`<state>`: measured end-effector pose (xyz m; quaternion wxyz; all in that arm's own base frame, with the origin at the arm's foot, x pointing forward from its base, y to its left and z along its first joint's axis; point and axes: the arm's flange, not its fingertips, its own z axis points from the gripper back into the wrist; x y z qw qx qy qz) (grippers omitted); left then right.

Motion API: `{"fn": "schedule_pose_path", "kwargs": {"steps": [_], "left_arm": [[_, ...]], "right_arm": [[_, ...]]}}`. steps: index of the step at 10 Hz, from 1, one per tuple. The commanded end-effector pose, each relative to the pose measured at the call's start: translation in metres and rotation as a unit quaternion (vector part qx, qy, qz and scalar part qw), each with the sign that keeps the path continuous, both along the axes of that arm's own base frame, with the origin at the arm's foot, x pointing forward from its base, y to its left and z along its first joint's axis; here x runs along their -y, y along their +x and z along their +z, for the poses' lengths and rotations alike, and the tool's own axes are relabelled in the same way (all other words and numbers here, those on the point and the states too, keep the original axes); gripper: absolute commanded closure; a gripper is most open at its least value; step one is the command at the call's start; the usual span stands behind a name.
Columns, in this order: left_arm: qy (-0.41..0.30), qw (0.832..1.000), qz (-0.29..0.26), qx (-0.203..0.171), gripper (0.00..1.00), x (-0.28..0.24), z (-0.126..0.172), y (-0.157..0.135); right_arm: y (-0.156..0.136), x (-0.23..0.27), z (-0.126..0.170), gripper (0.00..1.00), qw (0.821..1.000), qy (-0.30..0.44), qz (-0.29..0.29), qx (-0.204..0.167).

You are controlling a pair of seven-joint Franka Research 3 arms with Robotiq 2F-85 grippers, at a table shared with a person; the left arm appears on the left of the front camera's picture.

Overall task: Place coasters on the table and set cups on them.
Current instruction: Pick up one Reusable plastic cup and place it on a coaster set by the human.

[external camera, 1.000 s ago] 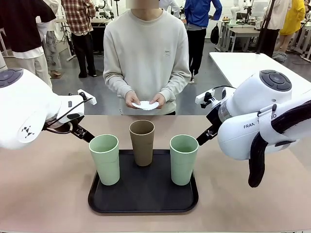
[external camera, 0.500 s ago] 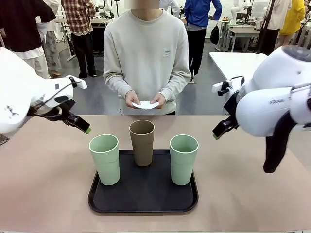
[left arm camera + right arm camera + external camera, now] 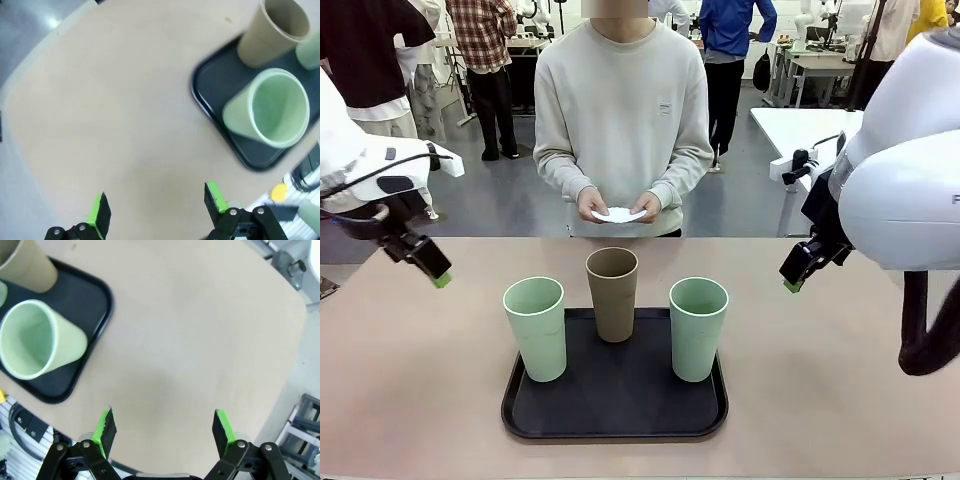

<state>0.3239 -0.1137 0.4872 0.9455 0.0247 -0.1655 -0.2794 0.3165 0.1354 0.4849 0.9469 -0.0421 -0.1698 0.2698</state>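
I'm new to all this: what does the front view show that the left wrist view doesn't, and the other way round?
Front view: a person at the far side holding white coasters, and the right arm's fingers hanging above the table beside the tray. Left wrist view: a look straight down into the nearest mint cup, and the left arm's two green-tipped fingers spread wide over bare tabletop. Shared: the black tray, the tan cup, that mint cup and the beige table.
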Motion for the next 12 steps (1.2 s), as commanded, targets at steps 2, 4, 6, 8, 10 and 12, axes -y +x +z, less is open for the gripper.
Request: {"fn": "schedule_pose_path", "kwargs": {"steps": [2,4,6,8,10,12], "left_arm": [[-0.036,0.997,0.029,-0.06,0.0,-0.011,-0.06,-0.092],[-0.011,0.999,-0.005,-0.048,0.0,0.006,0.007,-0.029],[-0.011,0.999,-0.005,-0.048,0.0,0.006,0.007,-0.029],[-0.02,0.998,0.002,-0.056,0.0,0.007,0.008,-0.032],[-0.07,0.994,0.013,-0.087,0.0,-0.01,-0.004,-0.044],[-0.09,0.988,0.003,-0.128,0.0,-0.017,-0.019,-0.06]], "right_arm": [[-0.117,0.037,-0.102,0.0,0.997,0.045,-0.038,-0.045],[-0.026,-0.012,0.006,0.0,0.999,0.011,-0.012,-0.032],[-0.026,-0.012,0.006,0.0,0.999,0.011,-0.012,-0.032],[-0.028,-0.013,0.005,0.0,0.999,0.014,-0.018,-0.039],[-0.048,0.005,-0.016,0.0,0.991,0.048,-0.069,-0.102],[-0.066,0.009,-0.03,0.0,0.983,0.076,-0.084,-0.148]]}}
